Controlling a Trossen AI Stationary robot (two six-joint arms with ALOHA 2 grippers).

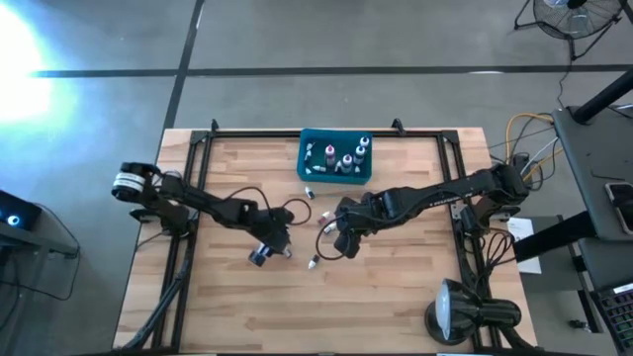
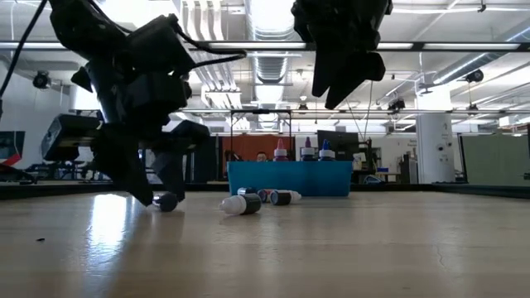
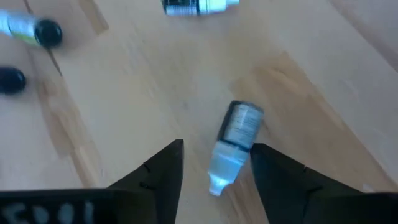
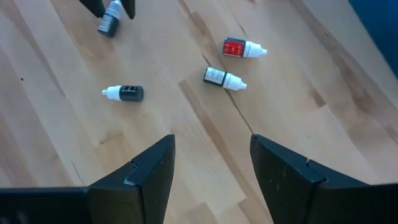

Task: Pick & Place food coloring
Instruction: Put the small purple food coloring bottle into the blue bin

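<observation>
The food coloring bottles are tiny, with white pointed caps. Several stand in the teal bin [image 1: 334, 170] at the far middle of the table. Others lie loose on the wood: a red one [image 4: 241, 48], a dark one [image 4: 222, 78] and another dark one [image 4: 124, 93]. My left gripper [image 3: 214, 180] is open and low at the table. Its fingers stand on either side of the cap end of a lying dark bottle [image 3: 239, 127], and I see no touch. My right gripper [image 4: 211, 168] is open and hovers above the table's middle [image 1: 346, 240], holding nothing.
More loose bottles lie beyond my left gripper [image 3: 193, 6] [image 3: 31, 30]. In the low view, bottles [image 2: 242, 204] [image 2: 281, 197] lie in front of the bin [image 2: 290, 178]. Black frame rails [image 1: 198, 158] run along the table's sides. A lamp [image 1: 457, 311] sits at the near right corner.
</observation>
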